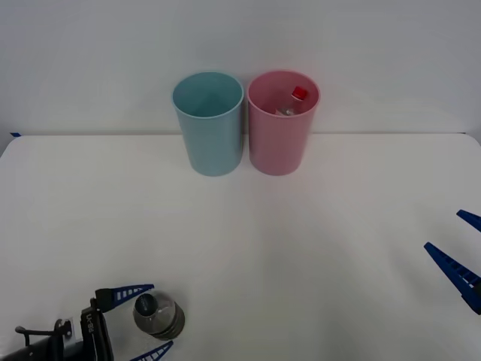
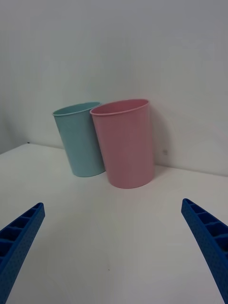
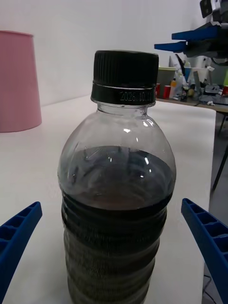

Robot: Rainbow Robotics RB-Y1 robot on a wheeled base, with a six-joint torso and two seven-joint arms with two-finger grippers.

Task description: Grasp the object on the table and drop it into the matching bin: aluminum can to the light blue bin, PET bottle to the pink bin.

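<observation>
Bottle [image 1: 158,317] stands upright on the tabletop [image 1: 301,248], well in front of the pink bin [image 1: 279,135]; I see my left end effector [image 1: 143,320] spread apart around it, not touching. Right end effector [image 1: 460,248], also apart, hovers off to the bottle's right.

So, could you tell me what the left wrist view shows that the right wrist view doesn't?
Left wrist view: the PET bottle, upright between the open left gripper fingers, and the right gripper's blue fingers farther off. Right wrist view: the light blue bin beside the pink one, and the open right gripper. Both: the pink bin and the white table.
</observation>
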